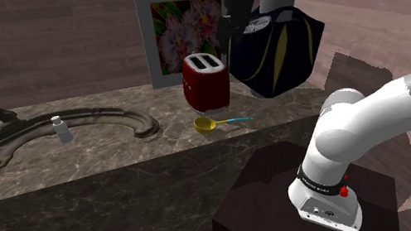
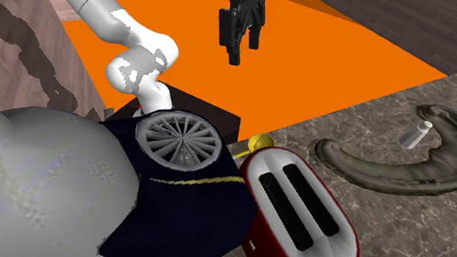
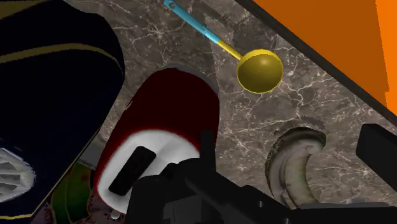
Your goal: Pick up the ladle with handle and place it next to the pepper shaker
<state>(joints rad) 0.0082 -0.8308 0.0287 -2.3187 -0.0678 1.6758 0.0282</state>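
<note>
The ladle [image 1: 205, 124] has a yellow bowl and a thin blue handle; it lies on the marbled counter near the front edge, just in front of the red toaster [image 1: 205, 81]. In the wrist view its bowl [image 3: 259, 70] lies ahead of my fingers, apart from them. A small pale pepper shaker [image 1: 61, 129] stands upright far toward the shoulder view's left, inside a curved grey piece. My gripper [image 1: 227, 42] hangs high in front of the toaster, open and holding nothing. It stands open in the second exterior view [image 2: 241, 47] and the wrist view [image 3: 291, 146] too.
A dark blue bag-like object [image 1: 273, 46] with a pale knob rises beside the toaster. A framed flower picture [image 1: 181, 30] leans behind. The curved grey piece [image 1: 48, 140] spreads across the counter's left half. Counter edge [image 1: 121, 177] drops to an orange floor [image 2: 328, 64].
</note>
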